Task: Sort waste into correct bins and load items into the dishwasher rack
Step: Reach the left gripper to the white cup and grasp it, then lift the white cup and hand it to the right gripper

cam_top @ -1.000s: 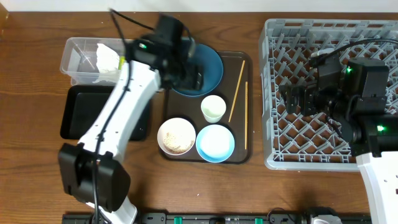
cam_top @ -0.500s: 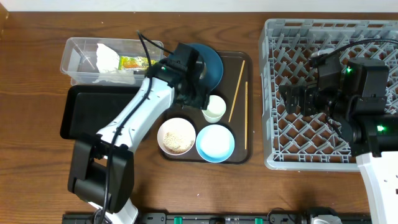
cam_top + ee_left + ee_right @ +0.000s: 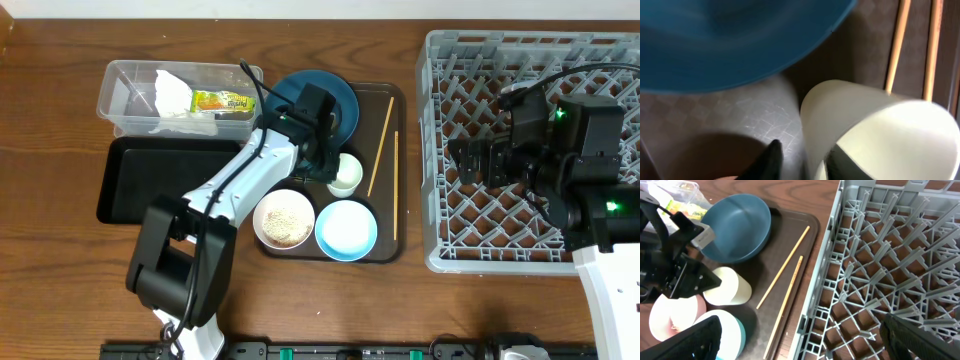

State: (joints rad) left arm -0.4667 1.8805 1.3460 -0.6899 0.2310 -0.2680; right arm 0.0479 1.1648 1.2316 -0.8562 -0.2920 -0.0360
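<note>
My left gripper (image 3: 338, 165) is down at the small white cup (image 3: 346, 174) on the serving tray. One finger (image 3: 772, 155) is outside the cup (image 3: 865, 125) and the other is inside it. The jaws are narrowed, with a small gap still showing at the outer finger. The dark blue dish (image 3: 715, 40) lies just behind the cup. Two chopsticks (image 3: 381, 145) lie to its right. A white bowl (image 3: 284, 218) holding rice scraps and a light blue bowl (image 3: 346, 229) sit in front. My right gripper (image 3: 800, 340) hangs open over the dishwasher rack (image 3: 470, 60), holding nothing.
The clear tub (image 3: 112, 100) at the back left holds the white napkin (image 3: 172, 95) and the yellow-green wrapper (image 3: 222, 100). The black tray (image 3: 130, 190) lies in front of it. The dishes stand on a brown serving tray (image 3: 385, 250), close beside the rack's left wall.
My left gripper swung from beside the tub down and right onto the cup, and its jaws narrowed around the cup's wall. The wrapper now shows in the tub. The right arm stayed still.
</note>
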